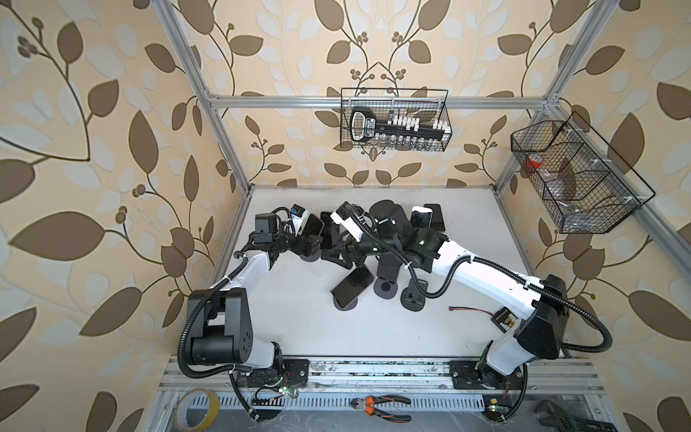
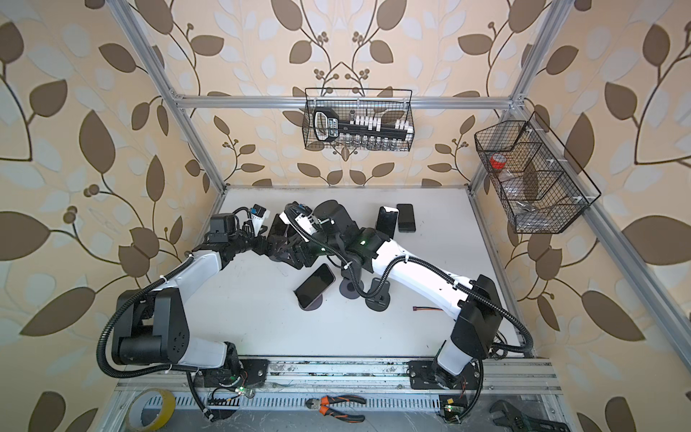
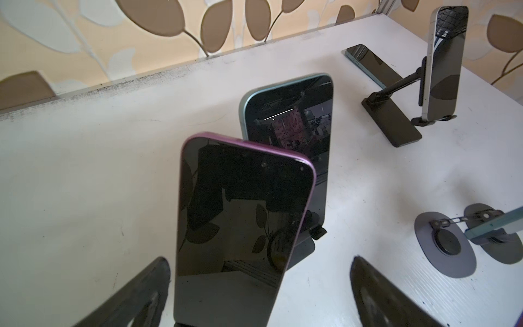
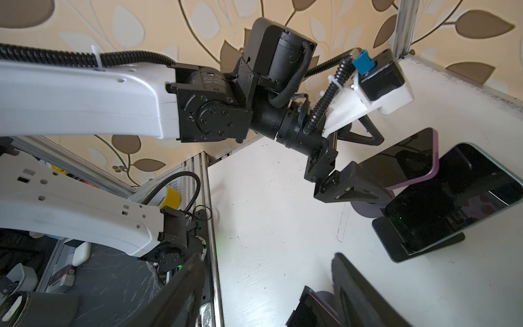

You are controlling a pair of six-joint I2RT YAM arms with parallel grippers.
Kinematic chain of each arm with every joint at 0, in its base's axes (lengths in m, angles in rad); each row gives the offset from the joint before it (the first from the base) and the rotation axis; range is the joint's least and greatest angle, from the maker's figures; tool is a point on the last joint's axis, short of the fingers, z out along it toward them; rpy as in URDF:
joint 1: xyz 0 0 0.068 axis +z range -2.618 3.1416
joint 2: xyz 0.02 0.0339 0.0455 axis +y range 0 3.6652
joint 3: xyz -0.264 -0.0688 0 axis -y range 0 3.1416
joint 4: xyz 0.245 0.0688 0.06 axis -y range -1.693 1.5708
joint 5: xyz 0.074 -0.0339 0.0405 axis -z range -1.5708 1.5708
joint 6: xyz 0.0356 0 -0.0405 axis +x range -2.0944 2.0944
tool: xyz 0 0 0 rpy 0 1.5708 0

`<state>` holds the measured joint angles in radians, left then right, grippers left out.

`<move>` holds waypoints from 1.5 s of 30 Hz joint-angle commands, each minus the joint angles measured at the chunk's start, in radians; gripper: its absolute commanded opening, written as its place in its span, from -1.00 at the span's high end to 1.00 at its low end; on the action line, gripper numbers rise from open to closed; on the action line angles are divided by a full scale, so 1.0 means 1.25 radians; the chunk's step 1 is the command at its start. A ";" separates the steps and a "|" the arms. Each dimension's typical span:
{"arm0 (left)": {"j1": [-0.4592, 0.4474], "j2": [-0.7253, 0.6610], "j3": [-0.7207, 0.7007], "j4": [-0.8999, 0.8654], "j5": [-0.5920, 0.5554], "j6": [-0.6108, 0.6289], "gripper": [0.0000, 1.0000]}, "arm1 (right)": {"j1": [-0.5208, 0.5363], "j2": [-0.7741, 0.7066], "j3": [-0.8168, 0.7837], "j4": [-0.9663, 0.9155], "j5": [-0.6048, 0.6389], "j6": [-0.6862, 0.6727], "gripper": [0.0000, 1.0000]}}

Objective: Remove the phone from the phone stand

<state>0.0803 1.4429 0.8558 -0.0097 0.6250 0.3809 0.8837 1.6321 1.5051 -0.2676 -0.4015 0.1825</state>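
A purple-edged phone [image 3: 240,215] stands upright on a round-based phone stand [image 4: 365,208] at the back left of the table. My left gripper [image 3: 260,297] is open around the phone's lower part. One finger [image 3: 141,294] is close beside the phone, while a clear gap separates it from the other finger [image 3: 376,297]. In both top views the left gripper [image 1: 310,243] [image 2: 276,247] sits at that phone [image 1: 312,226]. My right gripper [image 4: 268,291] hovers open and empty just to the right of it [image 1: 342,260], above the bare table.
A teal-edged phone [image 3: 288,127] on a rectangular stand is just to the right of the purple one. Another phone [image 1: 353,286] leans on a round stand in front, beside two empty stands [image 1: 387,288] [image 1: 413,297]. At the back are a phone on an arm stand [image 3: 444,62] and a flat phone [image 1: 435,217].
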 commanded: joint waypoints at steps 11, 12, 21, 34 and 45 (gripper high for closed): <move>0.007 0.050 0.063 0.019 0.029 0.047 -0.98 | 0.004 0.038 0.022 -0.012 -0.013 -0.023 -0.43; 0.006 0.052 0.063 0.021 0.028 0.046 -0.98 | 0.004 0.040 0.024 -0.014 -0.013 -0.025 -0.43; 0.007 0.082 0.081 0.013 0.034 0.044 -0.93 | 0.004 0.049 0.030 -0.019 -0.012 -0.029 -0.43; 0.008 0.095 0.093 0.007 0.049 0.043 -0.75 | 0.004 0.053 0.033 -0.023 -0.011 -0.032 -0.43; 0.007 0.116 0.105 0.010 0.042 0.031 -0.70 | 0.004 0.058 0.039 -0.028 -0.010 -0.034 -0.43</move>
<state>0.0803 1.5810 0.9524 -0.0044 0.6498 0.4160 0.8837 1.6875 1.5112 -0.2920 -0.4015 0.1555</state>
